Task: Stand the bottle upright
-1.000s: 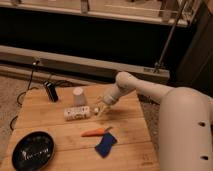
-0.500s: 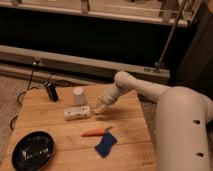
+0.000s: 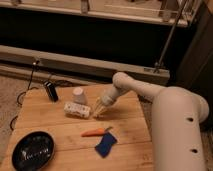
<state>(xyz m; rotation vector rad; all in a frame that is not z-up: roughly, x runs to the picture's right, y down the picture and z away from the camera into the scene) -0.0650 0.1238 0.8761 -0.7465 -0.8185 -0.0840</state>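
The small whitish translucent plastic bottle point(image 3: 76, 110) lies on its side on the wooden worktop point(image 3: 127, 127). The gripper point(image 3: 98, 111) is just beside the bottle's right end; it is about half open. Grasping seems to be the step in hand. Next the bottle needs a firm hold and tipping onto its base.

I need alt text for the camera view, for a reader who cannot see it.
A small whitish translucent plastic bottle lies on its side on a wooden table, with the robot's gripper close beside one end. Behind stand a white tapered cup and a black can.
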